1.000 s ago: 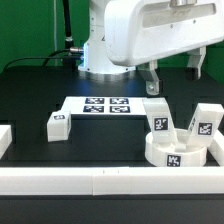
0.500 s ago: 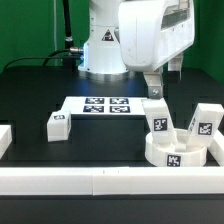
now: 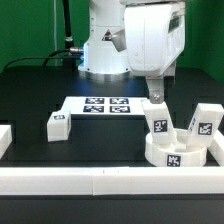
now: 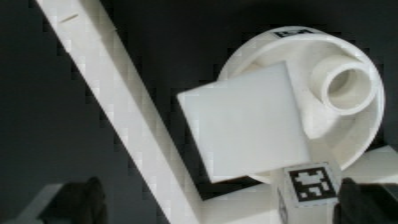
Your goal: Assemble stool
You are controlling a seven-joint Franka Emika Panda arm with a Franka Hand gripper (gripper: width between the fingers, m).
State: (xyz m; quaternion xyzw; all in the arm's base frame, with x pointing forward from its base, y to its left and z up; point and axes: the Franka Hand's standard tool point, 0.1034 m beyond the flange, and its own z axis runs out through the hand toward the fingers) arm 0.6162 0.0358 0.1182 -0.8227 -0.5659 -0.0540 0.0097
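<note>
**Stool parts on the worktop, exterior and wrist views.** The arm [image 3: 150, 40] fills the upper part of the exterior view, and its top is cut off by the frame. Below it hangs the tool [image 3: 156, 97], jaws spread wide and empty. Only one finger is plainly seen from this side; the other is lost against the arm's body. The visible fingertip lies just above the upper end of the leaning leg [image 3: 159, 121], and whether the two touch cannot be made out. This leg and a second leg [image 3: 204, 121] stand tilted in the round seat [image 3: 175, 155], each showing a square tag, with their lower ends hidden inside the seat. The seat rests on the dark worktop [image 3: 30, 95] at the exterior view's right, just behind the front rail [image 3: 100, 180], which hides its lower edge. A loose leg [image 3: 57, 125] lies well apart at the exterior view's left, near the marker board [image 3: 99, 104]. In the wrist view the leaning leg [image 4: 249, 130] appears as a large pale block beside the second leg's tag [image 4: 311, 182]. It covers much of the seat [image 4: 267, 65], of which one rounded socket [image 4: 347, 90] shows. The front rail [image 4: 107, 100] crosses beside them on a slant. One finger [image 4: 75, 202] is only a dim, blurred shape, and the other barely separates from the dark ground.
</note>
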